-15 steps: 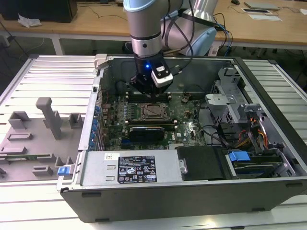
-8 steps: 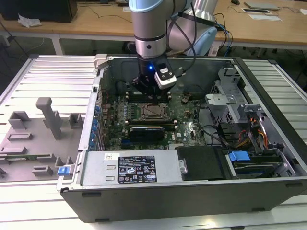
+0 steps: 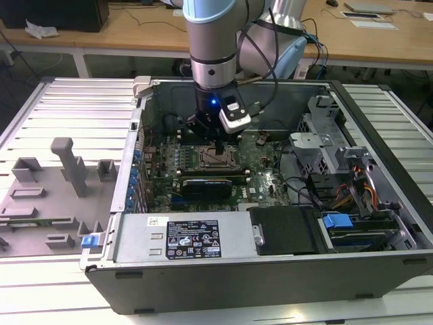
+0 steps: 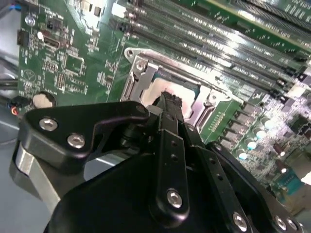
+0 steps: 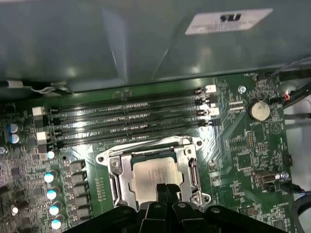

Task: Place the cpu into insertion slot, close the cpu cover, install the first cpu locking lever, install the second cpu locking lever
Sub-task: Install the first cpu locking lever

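The cpu (image 5: 148, 174) lies with its dull silver top up in the insertion slot (image 3: 215, 160) on the green motherboard. The cpu cover (image 5: 187, 167) lies flat around it as a silver frame. In the second wrist view the cover's corner (image 4: 141, 68) and the pale chip top (image 4: 151, 94) show behind the black fingers. My gripper (image 5: 165, 188) hangs straight above the chip with its fingertips pressed together and nothing between them. It also shows in the second wrist view (image 4: 168, 99) and the exterior view (image 3: 218, 145). A thin metal lever rod (image 5: 146, 144) runs along the cover's far side.
Long black memory slots (image 5: 126, 119) run beside the socket, and a coin battery (image 5: 258, 109) sits further along the board. The open computer case (image 3: 203, 237) walls the board in; cables and a drive cage (image 3: 352, 183) fill the exterior view's right. A grey fixture tray (image 3: 54, 196) lies to the left.
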Robot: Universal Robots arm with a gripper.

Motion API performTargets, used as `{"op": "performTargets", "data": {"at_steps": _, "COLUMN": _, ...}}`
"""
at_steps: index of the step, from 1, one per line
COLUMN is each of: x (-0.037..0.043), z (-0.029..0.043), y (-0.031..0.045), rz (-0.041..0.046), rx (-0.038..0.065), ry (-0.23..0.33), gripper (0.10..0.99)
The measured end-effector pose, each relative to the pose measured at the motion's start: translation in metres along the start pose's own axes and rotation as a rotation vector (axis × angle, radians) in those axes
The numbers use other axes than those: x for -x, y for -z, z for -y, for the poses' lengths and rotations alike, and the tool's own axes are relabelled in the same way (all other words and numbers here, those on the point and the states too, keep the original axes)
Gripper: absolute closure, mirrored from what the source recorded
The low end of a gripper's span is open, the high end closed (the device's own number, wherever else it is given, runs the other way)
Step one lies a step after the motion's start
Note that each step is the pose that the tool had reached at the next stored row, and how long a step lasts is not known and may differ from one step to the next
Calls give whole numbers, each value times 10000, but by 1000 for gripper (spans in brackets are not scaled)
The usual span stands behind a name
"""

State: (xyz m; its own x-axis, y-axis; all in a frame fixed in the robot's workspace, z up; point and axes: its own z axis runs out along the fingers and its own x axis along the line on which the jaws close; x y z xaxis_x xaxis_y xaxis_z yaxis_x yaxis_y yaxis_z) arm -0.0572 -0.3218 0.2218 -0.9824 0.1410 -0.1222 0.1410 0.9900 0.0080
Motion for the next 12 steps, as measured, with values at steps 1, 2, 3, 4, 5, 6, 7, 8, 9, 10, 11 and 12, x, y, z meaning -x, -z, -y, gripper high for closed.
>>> {"op": "performTargets", "data": {"at_steps": 1, "x": 2, "z": 1, "y": 18, "rz": -2, "rx": -1, "ry": 0, "gripper": 980}}
{"op": "performTargets", "data": {"at_steps": 2, "x": 4, "z": 0, "y": 38, "rz": -1, "rx": 0, "ry": 0, "gripper": 980}}
{"op": "performTargets", "data": {"at_steps": 3, "x": 6, "z": 0, "y": 52, "rz": -2, "rx": -1, "ry": 0, "gripper": 980}}
{"op": "performTargets", "data": {"at_steps": 4, "x": 7, "z": 0, "y": 61, "rz": -1, "rx": 1, "ry": 0, "gripper": 980}}
{"op": "performTargets", "data": {"at_steps": 5, "x": 7, "z": 0, "y": 60, "rz": 0, "rx": 2, "ry": 0, "gripper": 980}}
{"op": "performTargets", "data": {"at_steps": 6, "x": 7, "z": 0, "y": 60, "rz": 0, "rx": 5, "ry": -1, "gripper": 980}}
{"op": "performTargets", "data": {"at_steps": 7, "x": 7, "z": 0, "y": 60, "rz": -1, "rx": 5, "ry": 0, "gripper": 980}}
{"op": "performTargets", "data": {"at_steps": 8, "x": 8, "z": 0, "y": 60, "rz": -57, "rx": -4, "ry": 2, "gripper": 980}}
{"op": "performTargets", "data": {"at_steps": 9, "x": 12, "z": 0, "y": 59, "rz": -226, "rx": -29, "ry": 2, "gripper": 980}}
{"op": "performTargets", "data": {"at_steps": 10, "x": 17, "z": -1, "y": 58, "rz": -425, "rx": -56, "ry": 3, "gripper": 980}}
{"op": "performTargets", "data": {"at_steps": 11, "x": 22, "z": -2, "y": 56, "rz": -607, "rx": -82, "ry": 7, "gripper": 980}}
{"op": "performTargets", "data": {"at_steps": 12, "x": 22, "z": -2, "y": 57, "rz": -639, "rx": -88, "ry": 8, "gripper": 980}}
